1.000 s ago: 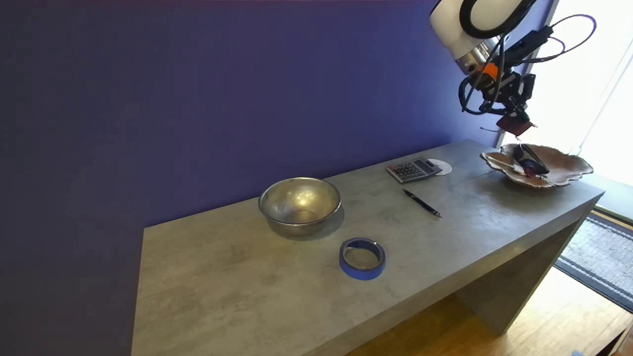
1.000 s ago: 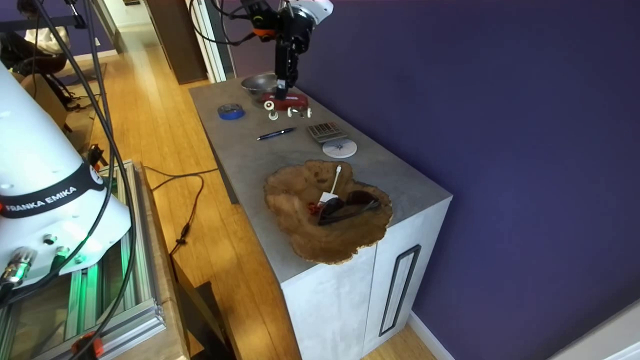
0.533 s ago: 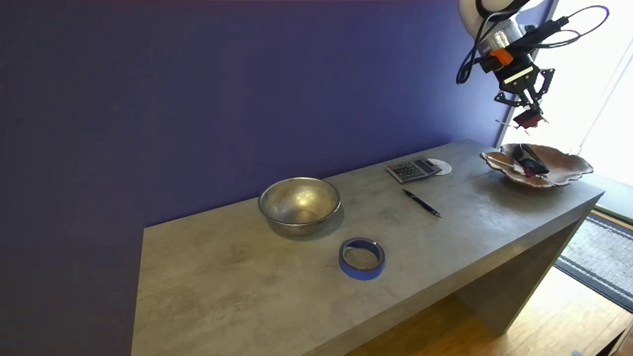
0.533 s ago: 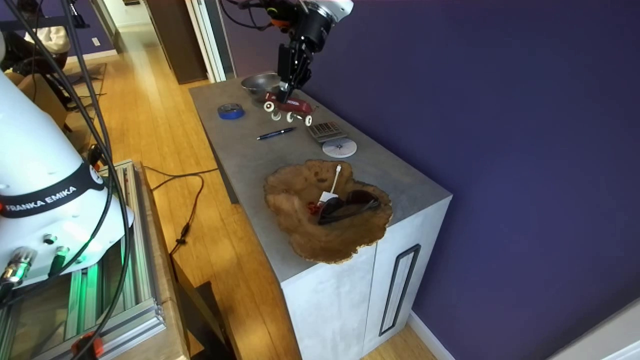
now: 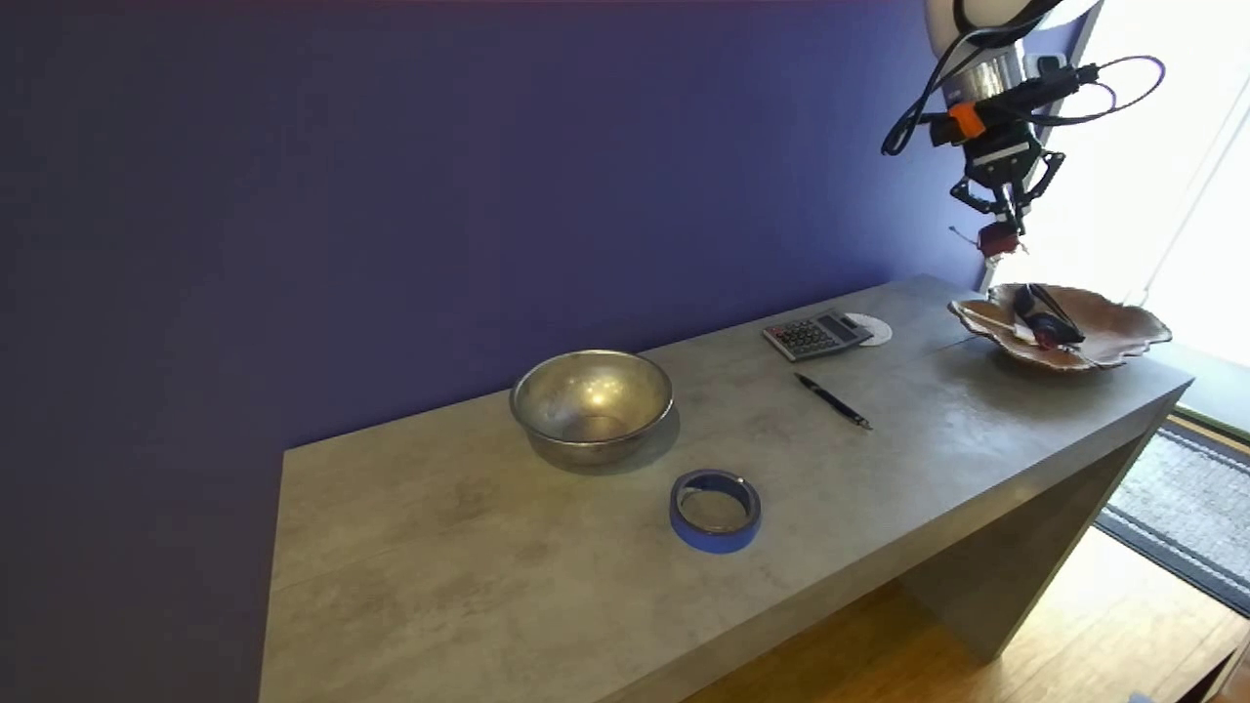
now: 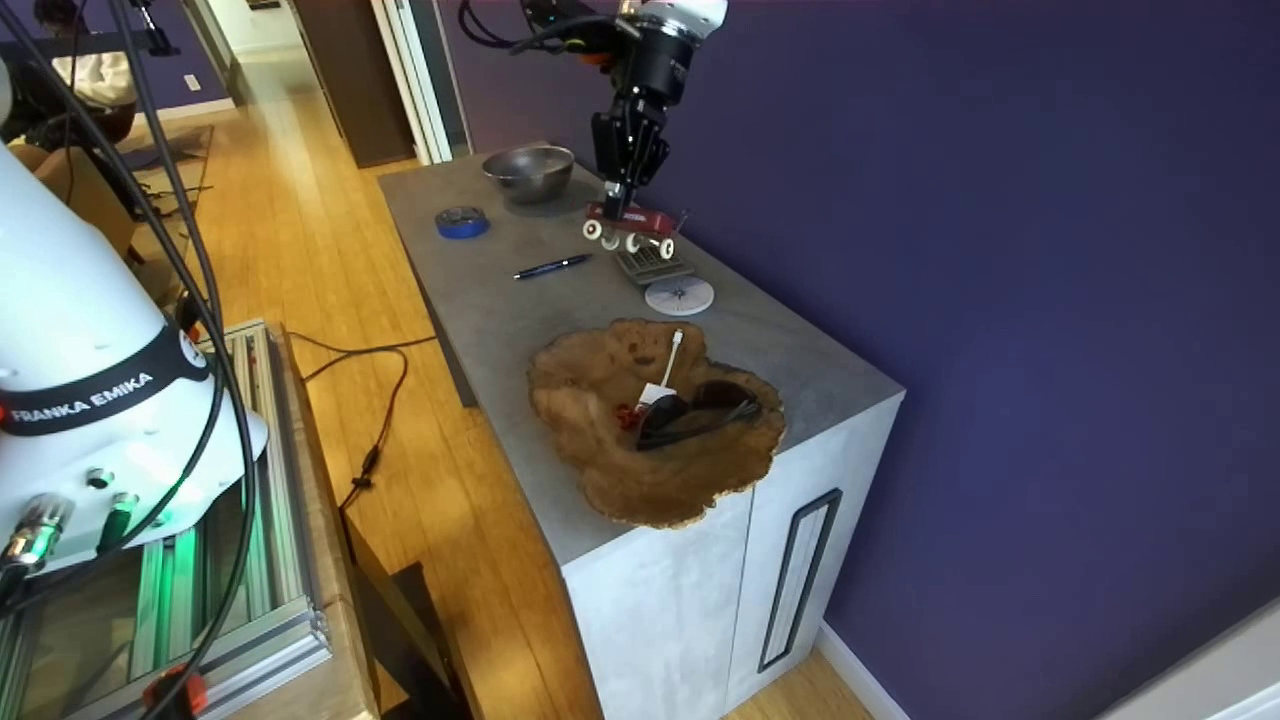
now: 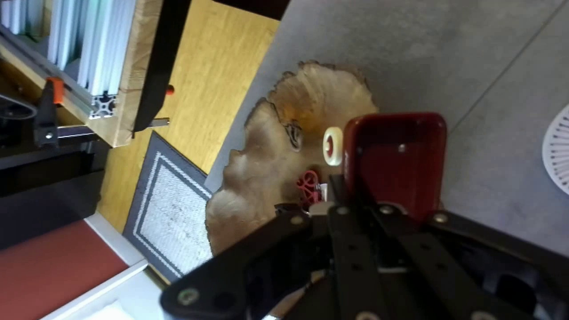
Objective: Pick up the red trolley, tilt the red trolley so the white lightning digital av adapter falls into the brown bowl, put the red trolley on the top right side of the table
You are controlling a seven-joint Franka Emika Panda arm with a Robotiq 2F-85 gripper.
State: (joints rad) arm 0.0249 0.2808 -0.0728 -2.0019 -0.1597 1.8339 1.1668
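Bowl of shiny metal (image 5: 592, 395), then tape (image 5: 718, 539), calculator (image 5: 816, 335), pen (image 5: 832, 400) and coaster (image 5: 876, 330) run left to right along the worktop (image 5: 420, 547); the descent should keep off them. Next the red wagon (image 5: 998, 240) hangs in the air, wheels (image 6: 592, 229) downward, one side panel pinched between the fingers (image 7: 350, 255). They hide part of its tub. The white adapter (image 6: 657, 393) rests in the brown bowl (image 5: 1113, 327) farther right, so tipping looks done and placing remains. To place well, choose a spot by the wall (image 5: 547, 195) near that bowl, probably the corner meant; level the wagon, let every wheel touch, then part the fingers slowly so the panel slips free without dragging it.
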